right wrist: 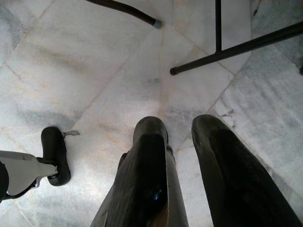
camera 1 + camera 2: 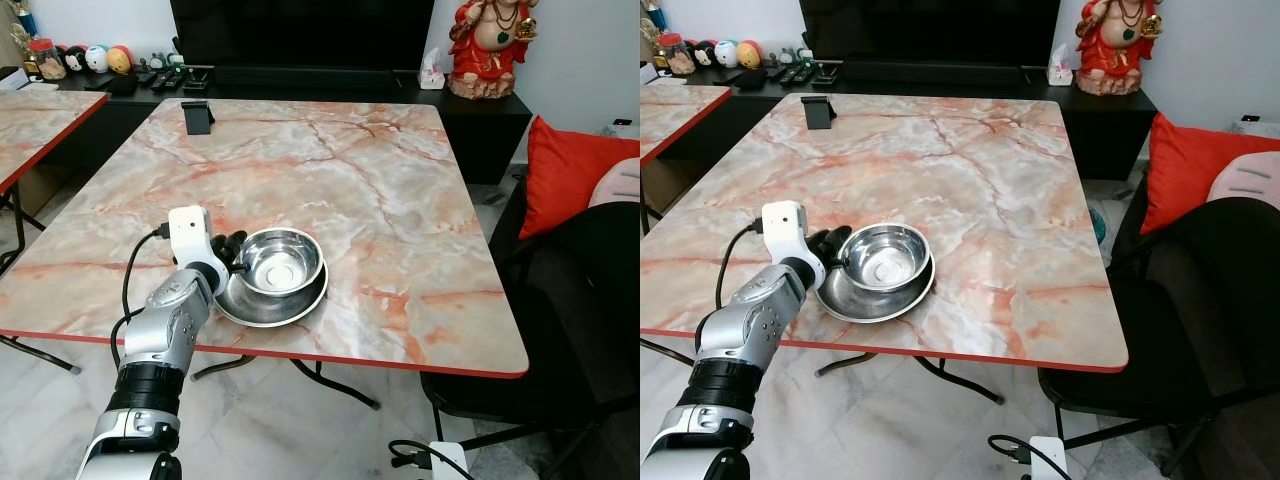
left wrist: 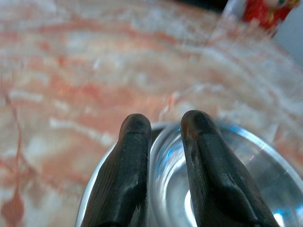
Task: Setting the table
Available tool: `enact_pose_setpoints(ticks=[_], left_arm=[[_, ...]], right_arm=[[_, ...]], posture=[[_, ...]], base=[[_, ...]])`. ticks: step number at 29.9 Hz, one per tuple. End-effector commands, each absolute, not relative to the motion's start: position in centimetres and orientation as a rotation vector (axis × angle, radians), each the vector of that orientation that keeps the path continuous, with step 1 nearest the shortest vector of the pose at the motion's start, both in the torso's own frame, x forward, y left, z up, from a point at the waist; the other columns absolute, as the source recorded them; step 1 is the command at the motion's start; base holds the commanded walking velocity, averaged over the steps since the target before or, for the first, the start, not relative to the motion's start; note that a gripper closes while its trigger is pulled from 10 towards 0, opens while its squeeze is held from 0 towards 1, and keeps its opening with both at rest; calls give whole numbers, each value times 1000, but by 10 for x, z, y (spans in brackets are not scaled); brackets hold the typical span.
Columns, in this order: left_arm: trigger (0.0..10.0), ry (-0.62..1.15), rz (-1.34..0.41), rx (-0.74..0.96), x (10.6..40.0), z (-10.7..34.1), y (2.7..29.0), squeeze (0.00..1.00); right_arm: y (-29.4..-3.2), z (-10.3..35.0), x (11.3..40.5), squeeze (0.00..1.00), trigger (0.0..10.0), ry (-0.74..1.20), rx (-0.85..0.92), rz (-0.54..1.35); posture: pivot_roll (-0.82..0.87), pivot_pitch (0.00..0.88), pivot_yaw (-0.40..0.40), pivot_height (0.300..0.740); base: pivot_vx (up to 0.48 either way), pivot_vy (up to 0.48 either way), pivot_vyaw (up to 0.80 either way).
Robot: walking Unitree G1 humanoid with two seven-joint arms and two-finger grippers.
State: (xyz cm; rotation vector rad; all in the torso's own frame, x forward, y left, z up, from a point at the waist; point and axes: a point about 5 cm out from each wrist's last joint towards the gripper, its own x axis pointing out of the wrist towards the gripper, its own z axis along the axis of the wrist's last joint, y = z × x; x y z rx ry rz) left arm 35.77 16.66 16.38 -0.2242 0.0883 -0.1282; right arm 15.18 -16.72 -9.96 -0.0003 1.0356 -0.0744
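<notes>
On the marble table (image 2: pixel 400 180), left pincer (image 3: pixel 163 125) pinching steel bowl (image 2: pixel 280 262) rim, right pincer (image 1: pixel 182 125) over floor.

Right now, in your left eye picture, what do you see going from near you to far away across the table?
Left gripper at the bowl's rim → steel bowl sitting in a steel plate → black stand → black TV cabinet.

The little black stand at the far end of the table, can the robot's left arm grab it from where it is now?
Probably not. The left gripper is closed on the bowl near the table's front edge, and the black stand sits at the far end, likely beyond its reach.
</notes>
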Motion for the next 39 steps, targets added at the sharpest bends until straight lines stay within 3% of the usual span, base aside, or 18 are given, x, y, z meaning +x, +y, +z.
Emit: enact_pose_setpoints(ticks=[1, 11, 26, 39], left_arm=[[10000, 10, -186, -215, 359, 183, 159, 0], [10000, 121, -364, -235, 358, 178, 146, 0], [10000, 327, -328, -222, 356, 153, 151, 0], [10000, 388, -319, -190, 355, 150, 152, 0]], right_arm=[[-168, -100, 151, 0, 10000, 1046, -5, -70], [-167, -100, 151, 0, 10000, 1047, -2, -69], [-165, -101, 151, 0, 10000, 1057, 0, -60], [-165, -101, 150, 0, 10000, 1063, 0, -56]], posture=[[-5, 0, -4, 740], [-10, 0, 3, 740], [-8, 0, 7, 740], [-10, 0, 9, 740]], base=[[0, 0, 0], [0, 0, 0], [0, 0, 0], [0, 0, 0]])
